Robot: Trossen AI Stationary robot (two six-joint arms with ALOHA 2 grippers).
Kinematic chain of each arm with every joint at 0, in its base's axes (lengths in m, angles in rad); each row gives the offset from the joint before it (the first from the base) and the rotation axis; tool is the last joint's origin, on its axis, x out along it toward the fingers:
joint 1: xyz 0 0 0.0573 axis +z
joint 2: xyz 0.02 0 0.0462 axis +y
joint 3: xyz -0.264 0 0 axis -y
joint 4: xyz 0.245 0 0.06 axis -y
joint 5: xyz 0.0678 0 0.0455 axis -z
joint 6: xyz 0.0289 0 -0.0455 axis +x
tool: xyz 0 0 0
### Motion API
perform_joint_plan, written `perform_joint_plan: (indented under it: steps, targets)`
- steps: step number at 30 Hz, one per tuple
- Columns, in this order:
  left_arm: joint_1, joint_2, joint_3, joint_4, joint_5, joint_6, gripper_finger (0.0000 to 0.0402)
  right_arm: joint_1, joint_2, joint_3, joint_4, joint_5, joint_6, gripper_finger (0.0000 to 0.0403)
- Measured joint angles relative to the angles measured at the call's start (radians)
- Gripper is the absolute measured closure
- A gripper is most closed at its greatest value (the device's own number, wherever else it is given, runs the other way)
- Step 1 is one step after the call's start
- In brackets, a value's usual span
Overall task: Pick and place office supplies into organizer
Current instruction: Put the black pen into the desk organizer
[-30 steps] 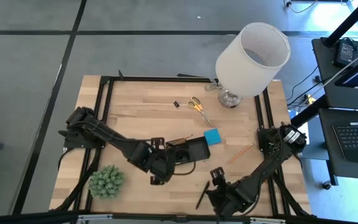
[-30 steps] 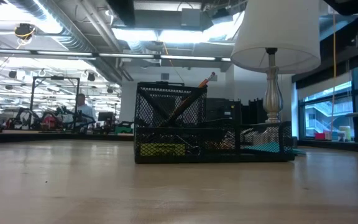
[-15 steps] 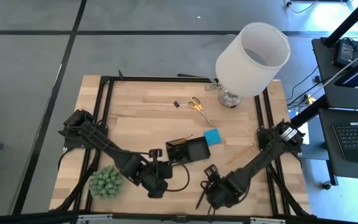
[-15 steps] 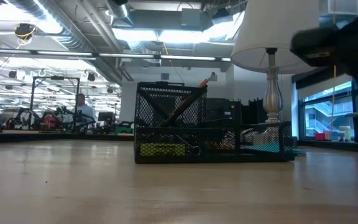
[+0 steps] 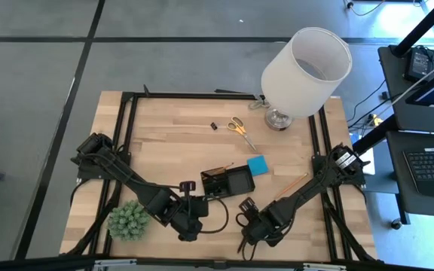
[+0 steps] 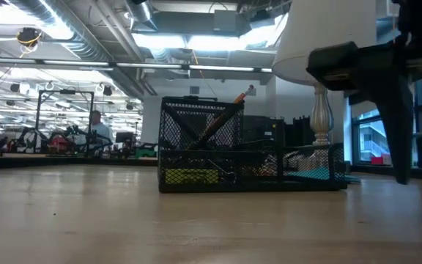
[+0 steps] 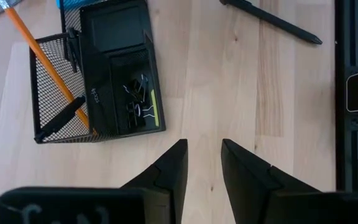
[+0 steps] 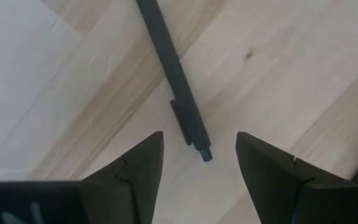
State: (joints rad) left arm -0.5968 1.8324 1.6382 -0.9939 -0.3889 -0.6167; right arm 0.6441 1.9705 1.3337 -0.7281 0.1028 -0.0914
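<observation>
Wood table (image 5: 164,143) | right fingers (image 8: 197,163) apart over black pen (image 8: 173,78) | left fingers (image 7: 202,163) narrowly apart, empty

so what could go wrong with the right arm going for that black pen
The right gripper hangs open over the black pen's clip end, not its middle, so a grasp there may tip or slip. The pen lies flat on the table, so the fingers could scrape wood. The left gripper waits nearby, beside the organizer.

The right end effector (image 8: 199,163) hovers, fingers spread, above a black pen (image 8: 174,73).
</observation>
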Motion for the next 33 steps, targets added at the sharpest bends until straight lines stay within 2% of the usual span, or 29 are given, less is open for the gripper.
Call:
perform_joint_plan:
  steps: [8, 16, 24, 33]
  targets:
    - [0.0, 0.0, 0.0, -0.001, -0.003, 0.001, 0.0312, -0.001, -0.006, -0.092, 0.088, -0.001, 0.013, 0.0198]
    - [0.002, 0.0, 0.0, -0.001, -0.003, 0.002, 0.031, -0.001, -0.004, -0.086, 0.08, -0.001, 0.135, 0.0199]
    - [0.002, 0.0, 0.0, -0.001, -0.014, 0.002, 0.0313, -0.003, -0.001, -0.077, 0.091, 0.0, 0.056, 0.0199]
    - [0.002, 0.0, 0.0, -0.001, -0.014, 0.002, 0.0313, -0.037, -0.001, -0.081, 0.095, -0.041, 0.057, 0.0208]
